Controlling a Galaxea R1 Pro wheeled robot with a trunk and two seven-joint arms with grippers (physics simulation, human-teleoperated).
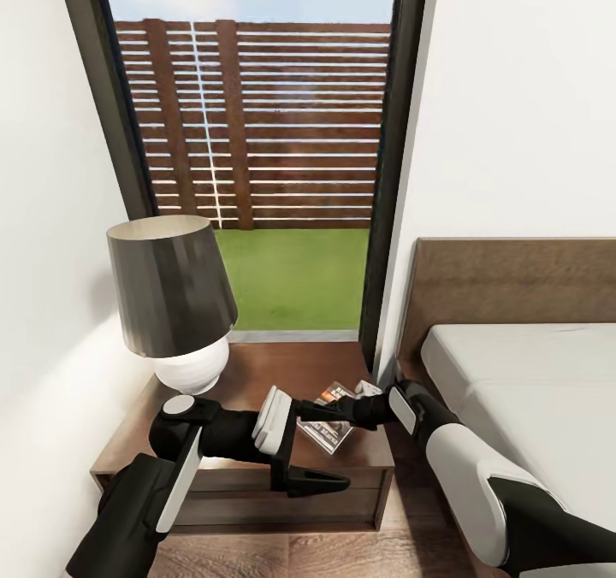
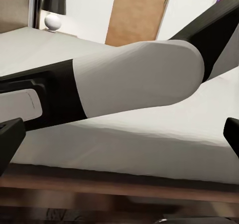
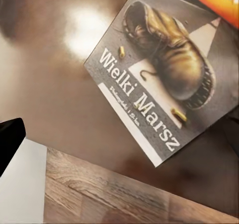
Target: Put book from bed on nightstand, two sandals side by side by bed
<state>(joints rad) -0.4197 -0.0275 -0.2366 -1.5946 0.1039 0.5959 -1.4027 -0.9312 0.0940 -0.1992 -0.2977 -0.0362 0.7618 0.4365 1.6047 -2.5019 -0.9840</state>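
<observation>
**Book on the nightstand, sandals still to do**

Right pincer [image 1: 318, 409] reaches over the top of the small dark brown glossy wooden nightstand [image 1: 257, 368], its black fingers directly above the thin paperback book [image 1: 329, 430]. Whether its jaws are closed on the book, or merely hovering, I cannot tell; in the right wrist view the cover [image 3: 164, 84] seems to lie flat on the glossy wood near the front edge. Left pincer [image 1: 316, 480] hangs open in front of the nightstand's front edge, holding nothing.

Toward the nightstand's back left corner stands the lamp with black shade and white round base [image 1: 175, 304]. Beside the nightstand lies the low bed with pale grey mattress and dark wooden headboard [image 1: 530, 390].

My judgement: the book step is about finished; both sandals remain to be placed.

Cover: grey ground, a worn brown boot, white "Wielki Marsz" lettering, an orange band along one edge.
</observation>
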